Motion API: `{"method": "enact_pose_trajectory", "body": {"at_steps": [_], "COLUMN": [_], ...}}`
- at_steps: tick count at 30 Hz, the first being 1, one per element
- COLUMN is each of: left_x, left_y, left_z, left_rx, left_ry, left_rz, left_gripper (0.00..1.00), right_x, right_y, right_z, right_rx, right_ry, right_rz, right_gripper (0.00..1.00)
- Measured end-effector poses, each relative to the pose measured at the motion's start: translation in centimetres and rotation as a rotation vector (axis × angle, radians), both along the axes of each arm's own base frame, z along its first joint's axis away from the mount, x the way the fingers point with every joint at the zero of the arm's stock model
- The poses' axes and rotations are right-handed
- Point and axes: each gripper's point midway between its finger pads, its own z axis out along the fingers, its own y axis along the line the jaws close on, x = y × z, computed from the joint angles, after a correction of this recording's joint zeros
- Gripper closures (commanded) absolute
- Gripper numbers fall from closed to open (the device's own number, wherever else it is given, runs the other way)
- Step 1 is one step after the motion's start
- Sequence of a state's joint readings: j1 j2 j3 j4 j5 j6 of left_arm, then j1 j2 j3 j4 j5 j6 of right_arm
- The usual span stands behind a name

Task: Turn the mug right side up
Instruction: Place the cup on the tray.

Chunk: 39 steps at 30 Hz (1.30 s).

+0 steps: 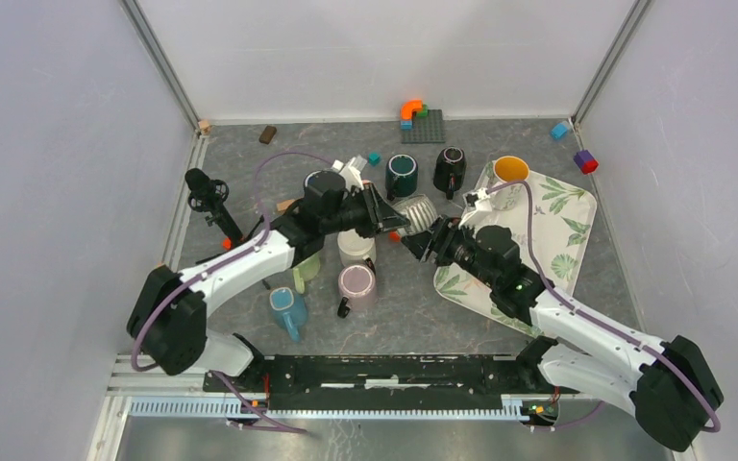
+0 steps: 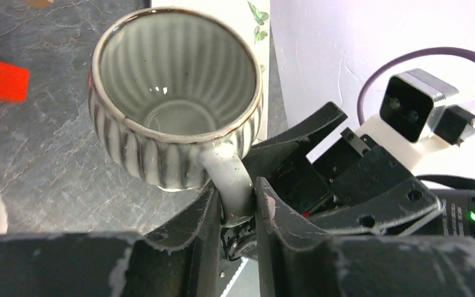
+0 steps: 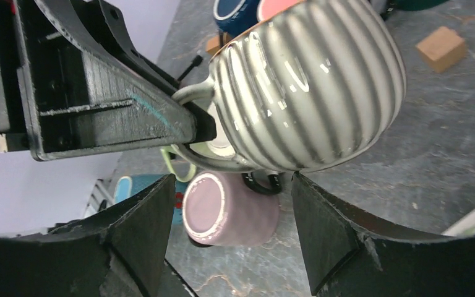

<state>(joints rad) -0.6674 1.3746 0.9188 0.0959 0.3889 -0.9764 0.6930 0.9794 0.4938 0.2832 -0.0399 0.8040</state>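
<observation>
The grey-and-white ribbed ceramic mug (image 1: 416, 211) (image 2: 176, 99) (image 3: 309, 86) is held in the air above the grey table (image 1: 394, 327), just to the left of the white tray with green leaves (image 1: 577, 206). The left tool (image 1: 394, 219) (image 2: 235, 198) is nearly closed and pinches the mug's handle between its fingers. The right tool (image 1: 430, 238) (image 3: 232, 185) stands wide open, with the mug's round body beyond its fingertips. The fingers are near the body, but I cannot tell if either touches it. The mug seems to be tilted on its side, neither mouth down nor fully mouth up. I judge the task about half done: the mug is lifted and partly turned. What is left is to bring the mouth upward, set the mug on the table beside the tray, and release the handle.
</observation>
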Motion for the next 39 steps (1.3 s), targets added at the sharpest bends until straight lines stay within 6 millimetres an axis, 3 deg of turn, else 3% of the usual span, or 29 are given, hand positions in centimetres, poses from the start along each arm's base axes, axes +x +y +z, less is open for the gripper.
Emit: {"method": "enact_pose_trajectory", "body": {"at_steps": [6, 9, 13, 19, 25, 30, 36, 39], "left_x": [1.6, 2.3, 2.6, 2.2, 1.4, 0.4, -1.4, -2.0], "left_y": [-3.0, -4.7, -7.0, -11.2, -15.0, -17.2, -18.1, -18.4], "left_z": [-0.6, -0.7, -0.9, -2.0, -4.1, -6.2, -9.3, -9.9], "left_rx": [0.034, 0.046, 0.062, 0.079, 0.120, 0.174, 0.288, 0.327], "left_ry": [0.004, -0.003, -0.016, -0.030, -0.057, -0.111, -0.186, -0.239], "left_rz": [-0.029, -0.047, -0.075, -0.142, -0.218, -0.259, -0.298, -0.302], "left_gripper": [0.98, 0.98, 0.98, 0.98, 0.98, 0.98, 0.98, 0.98], "right_x": [0.3, 0.2, 0.0, -1.5, -2.8, -3.1, -3.1, -3.3], "right_y": [-2.1, -3.5, -5.8, -10.0, -12.5, -13.0, -13.1, -13.2], "right_z": [-0.9, 0.1, 4.3, 13.0, 18.2, 18.5, 18.3, 18.2], "right_rx": [-0.089, -0.124, -0.134, -0.063, -0.019, -0.036, -0.045, -0.043], "right_ry": [-0.003, -0.022, -0.101, -0.264, -0.352, -0.359, -0.358, -0.360], "right_rz": [-0.080, -0.123, -0.202, -0.325, -0.389, -0.398, -0.397, -0.397], "right_gripper": [0.20, 0.17, 0.12, 0.08, 0.07, 0.07, 0.06, 0.05]}}
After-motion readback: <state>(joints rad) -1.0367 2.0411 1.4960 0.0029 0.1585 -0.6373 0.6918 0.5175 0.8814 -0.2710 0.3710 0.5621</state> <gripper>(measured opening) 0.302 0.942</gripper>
